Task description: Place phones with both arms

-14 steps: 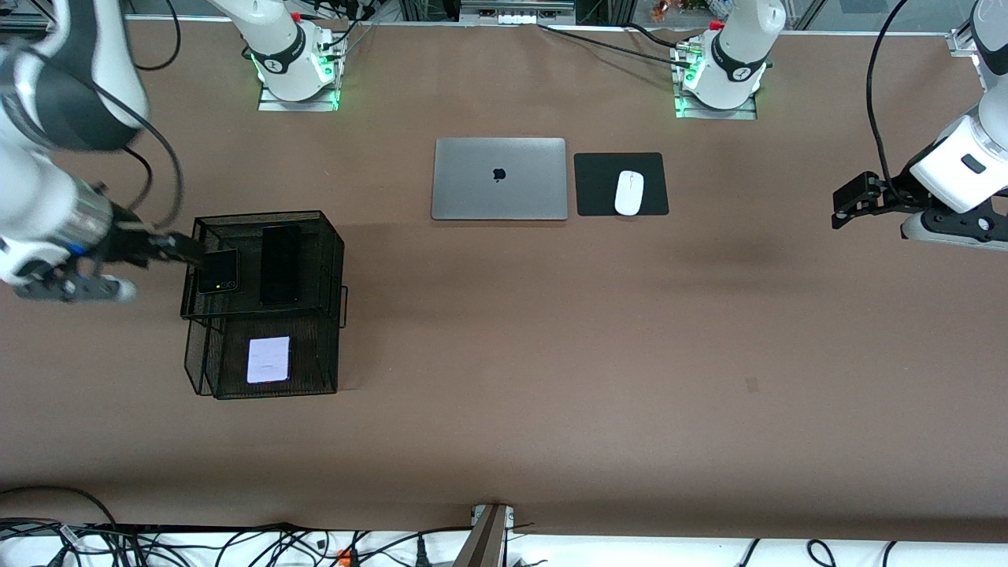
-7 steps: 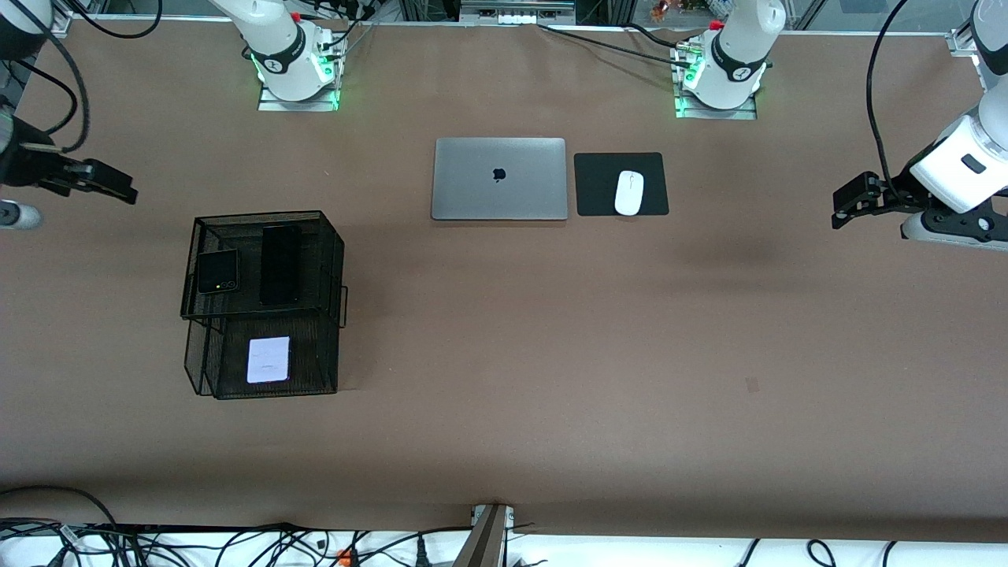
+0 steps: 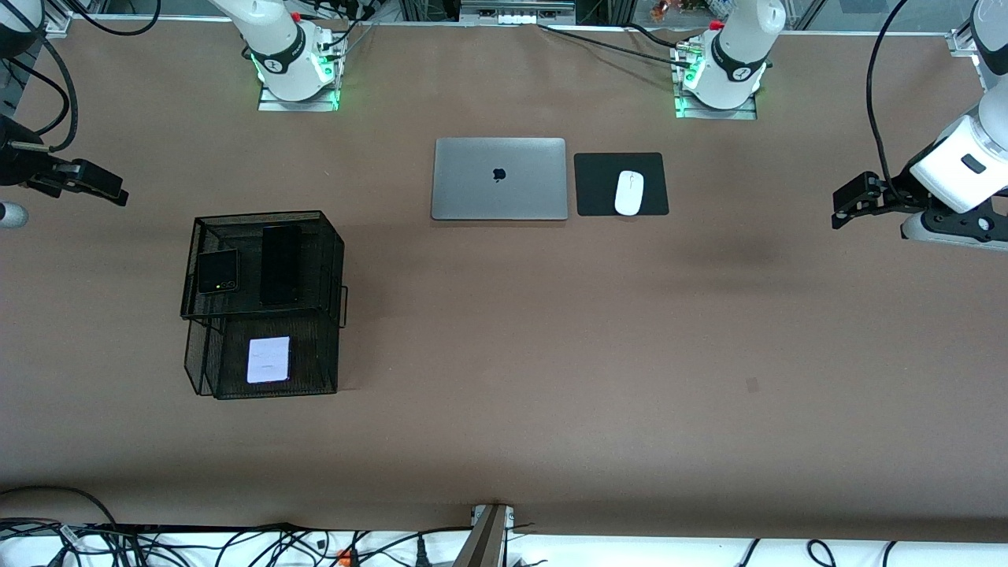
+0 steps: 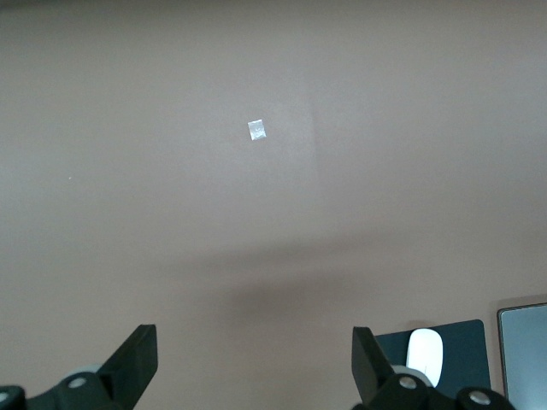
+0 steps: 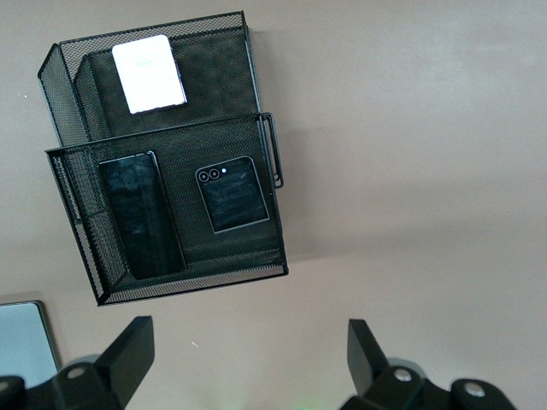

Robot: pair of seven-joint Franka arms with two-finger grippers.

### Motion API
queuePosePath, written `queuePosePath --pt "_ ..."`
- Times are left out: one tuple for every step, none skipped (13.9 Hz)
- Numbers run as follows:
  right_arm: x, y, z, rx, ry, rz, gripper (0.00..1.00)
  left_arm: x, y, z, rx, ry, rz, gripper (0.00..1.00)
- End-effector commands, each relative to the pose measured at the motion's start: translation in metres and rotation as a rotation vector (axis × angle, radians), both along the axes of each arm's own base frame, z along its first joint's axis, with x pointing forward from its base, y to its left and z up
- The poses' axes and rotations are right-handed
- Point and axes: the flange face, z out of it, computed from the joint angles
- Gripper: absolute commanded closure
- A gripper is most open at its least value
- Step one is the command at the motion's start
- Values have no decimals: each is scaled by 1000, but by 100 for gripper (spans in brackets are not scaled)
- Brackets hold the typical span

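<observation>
Inside the mesh organizer point(image 3: 339, 260) lie three phones point(image 3: 268, 360).

the mesh rack point(image 3: 264, 303) stands toward the right arm's end of the table point(image 3: 551, 354); its upper tier overhangs part of the lower. the laptop point(image 3: 499, 179) and mouse point(image 3: 628, 192) lie near the bases.

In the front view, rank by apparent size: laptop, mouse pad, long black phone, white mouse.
1. Laptop
2. Mouse pad
3. Long black phone, on the rack's raised tier, so slightly nearer the camera
4. White mouse
</observation>
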Motion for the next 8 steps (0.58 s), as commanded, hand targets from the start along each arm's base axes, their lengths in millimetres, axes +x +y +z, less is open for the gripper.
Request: queuePosePath --pt "-9 -1 6 0 -11 11 0 -1 0 4 10 -3 -22 0" --pt "-9 -1 7 0 -10 11 0 -1 0 3 7 -1 -21 0" --pt "-7 -1 6 -3 -9 24 0 -1 0 3 7 -1 -20 0" --pt "-7 0 6 3 -6 24 0 0 0 2 7 1 -20 0" --pt "-7 2 7 2 -5 32 0 0 0 2 7 1 -20 0" --pt "-7 1 5 6 -5 27 0 0 0 2 7 1 -20 0" --pt "-7 2 5 12 -4 25 0 0 0 2 7 1 -20 0" --pt "-8 2 6 13 -4 31 0 0 0 2 7 1 -20 0"
